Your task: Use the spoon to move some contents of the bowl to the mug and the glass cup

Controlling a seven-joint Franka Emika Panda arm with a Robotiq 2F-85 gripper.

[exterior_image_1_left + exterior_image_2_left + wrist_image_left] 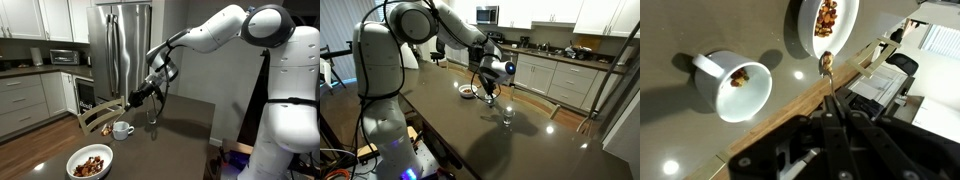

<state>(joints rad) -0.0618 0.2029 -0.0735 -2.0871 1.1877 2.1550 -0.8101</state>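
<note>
**A:** Where's the gripper (pixel 488 84) in this shot?

**B:** Mid-frame, hanging over the dark table (pixel 440 135). The bowl (pixel 468 91) is just left of it, the glass cup (pixel 508 117) is lower right, and the arm (pixel 455 28) reaches in from upper left.

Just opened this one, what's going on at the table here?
The robot's gripper holds a slim silvery spoon by its handle, its tip near the wide white bowl of brown chunky pieces. A few pieces lie in the small white mug beside it. The clear glass tumbler stands farther along the table; its contents cannot be made out.
</note>
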